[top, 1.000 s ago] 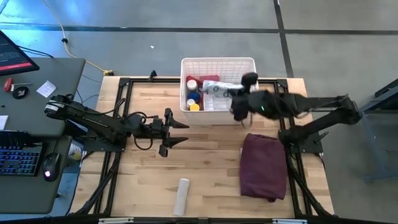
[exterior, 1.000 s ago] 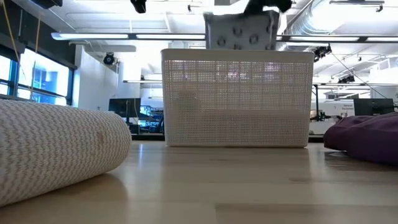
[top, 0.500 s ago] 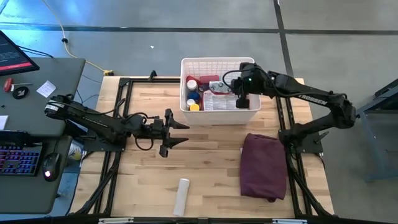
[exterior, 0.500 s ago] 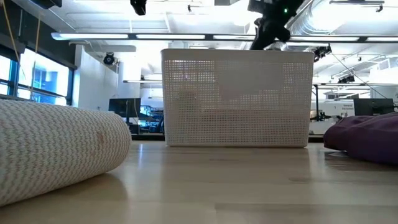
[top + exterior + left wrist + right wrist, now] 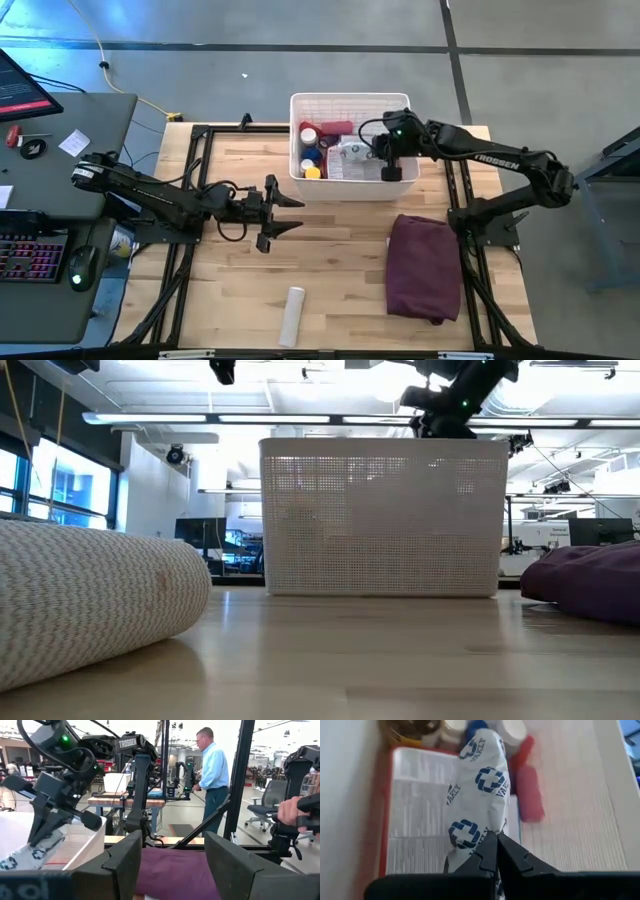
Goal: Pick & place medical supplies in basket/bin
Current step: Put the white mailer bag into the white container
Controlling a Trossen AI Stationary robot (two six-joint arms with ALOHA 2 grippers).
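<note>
Placing step: right gripper point(image 5: 496, 851), clamped on the grey-white packet point(image 5: 479, 795), hangs inside the basket point(image 5: 300, 105), so release comes next; left gripper point(image 5: 288, 213) part-open, empty

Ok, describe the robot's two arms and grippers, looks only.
Both arms are dark, nearly black, built of slim jointed links with loose black cables. The right arm carries white lettering and a small green light near its wrist. The left gripper has two pointed dark fingers; the right gripper has dark fingers with notched inner edges.

White packet point(image 5: 479, 795) with blue cross emblems
</note>
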